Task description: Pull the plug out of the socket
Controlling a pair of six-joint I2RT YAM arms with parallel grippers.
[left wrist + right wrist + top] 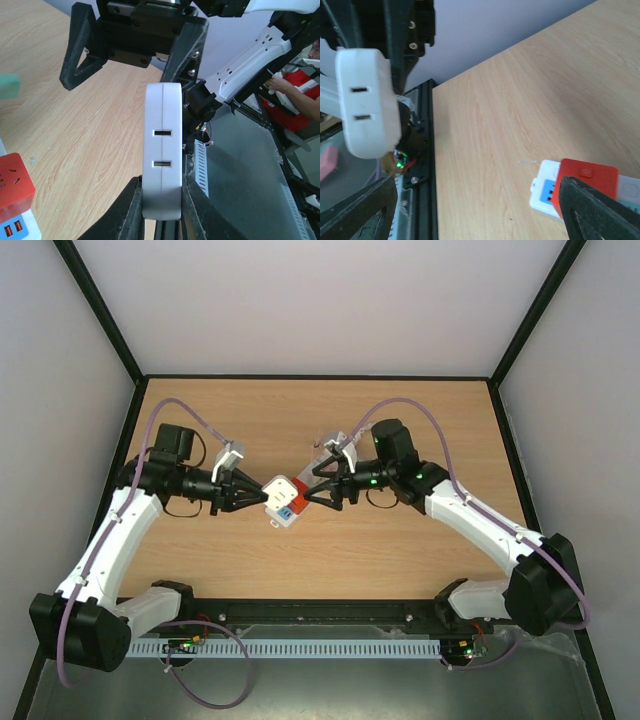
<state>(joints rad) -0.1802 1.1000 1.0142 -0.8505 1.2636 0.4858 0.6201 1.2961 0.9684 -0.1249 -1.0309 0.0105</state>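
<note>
My left gripper is shut on a white flat plug block with two slots in its edge and holds it in the air. In the top view that gripper and the plug are at mid-table. The white socket strip lies on the wood just beneath and apart from the plug, with blue squares and a red cube on it. The strip and cube show low right in the right wrist view, the plug upper left. My right gripper is open and empty, facing the left one.
A black rail and a white slotted cable duct run along the table's near edge. Enclosure walls stand left, right and behind. A teal block sits on the wood at the left edge of the left wrist view.
</note>
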